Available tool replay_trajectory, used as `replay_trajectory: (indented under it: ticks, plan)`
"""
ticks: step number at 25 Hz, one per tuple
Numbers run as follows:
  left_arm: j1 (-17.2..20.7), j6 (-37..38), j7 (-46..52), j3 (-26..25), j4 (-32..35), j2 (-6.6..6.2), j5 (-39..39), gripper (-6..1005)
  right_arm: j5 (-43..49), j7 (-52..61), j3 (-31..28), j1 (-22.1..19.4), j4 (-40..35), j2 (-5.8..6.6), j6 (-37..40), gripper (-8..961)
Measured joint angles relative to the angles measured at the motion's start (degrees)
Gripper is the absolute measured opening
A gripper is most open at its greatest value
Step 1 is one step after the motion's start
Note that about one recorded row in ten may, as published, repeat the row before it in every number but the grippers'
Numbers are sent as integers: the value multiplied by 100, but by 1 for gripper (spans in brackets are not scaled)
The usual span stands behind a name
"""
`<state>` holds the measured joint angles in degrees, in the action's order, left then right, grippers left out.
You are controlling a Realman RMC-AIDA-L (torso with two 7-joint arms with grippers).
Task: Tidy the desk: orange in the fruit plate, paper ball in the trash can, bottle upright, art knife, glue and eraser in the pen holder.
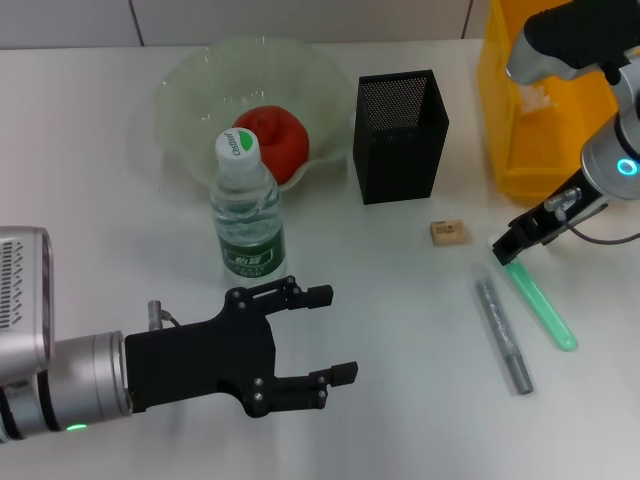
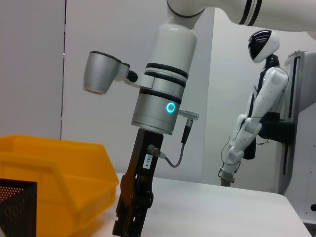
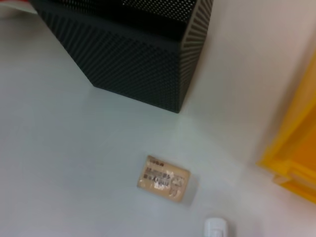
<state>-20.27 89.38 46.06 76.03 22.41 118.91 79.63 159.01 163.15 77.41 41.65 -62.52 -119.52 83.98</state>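
The orange lies in the pale-green fruit plate at the back. The bottle stands upright in front of the plate. The black mesh pen holder stands to the right of the plate, and the yellow trash can is at the far right. The tan eraser lies flat in front of the pen holder and also shows in the right wrist view. A green glue stick and a grey art knife lie on the table. My right gripper is at the glue's far end. My left gripper is open and empty, just in front of the bottle. The paper ball is not plainly seen.
The white table reaches to the back wall. The right wrist view shows the pen holder and a trash can corner. The left wrist view shows my right gripper beside the trash can, with another robot far behind.
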Motion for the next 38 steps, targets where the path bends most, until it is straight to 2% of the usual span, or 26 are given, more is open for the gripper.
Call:
replay_trajectory:
  ticks: [7,38]
  plan:
    - [-16,0,-1,-1,0,0,-1,797,-4,8,70,106,171,-9,-58,611]
    - [23,0,-1,0,0,0,-53,795,-21,-19,70,276,824,1,-298,226]
